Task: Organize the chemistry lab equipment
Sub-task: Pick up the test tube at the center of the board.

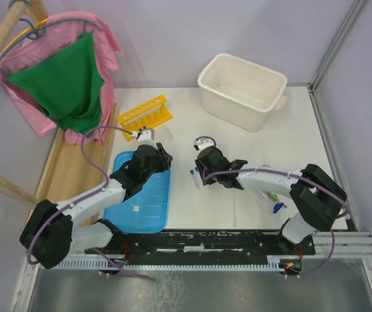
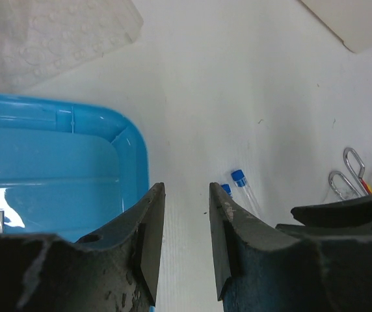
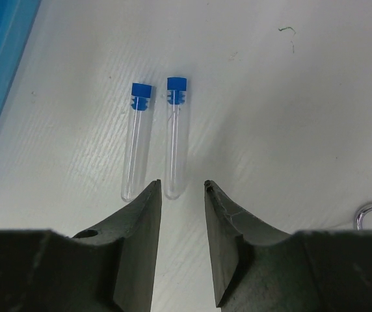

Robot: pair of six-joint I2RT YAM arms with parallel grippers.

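Observation:
Two small clear blue-capped tubes [image 3: 175,136] [image 3: 137,140] lie side by side on the white table, caps pointing away from my right gripper. That gripper [image 3: 183,185] is open just behind their rounded ends, and the right-hand tube's end sits level with the gap between the fingertips. From above, the tubes [image 1: 193,177] lie beside the right gripper [image 1: 202,172]. My left gripper [image 2: 186,188] is open and empty, hovering by the blue lid's corner, with the tubes [image 2: 241,185] just beyond its right finger. The yellow tube rack [image 1: 146,112] stands at the back. Metal tongs [image 2: 348,175] lie to the right.
A flat blue lid [image 1: 140,195] lies under my left arm. A large white tub [image 1: 241,88] stands at the back right. Pink and green cloths [image 1: 66,78] hang on a wooden frame at the left. A wooden rail [image 1: 69,169] runs along the table's left edge.

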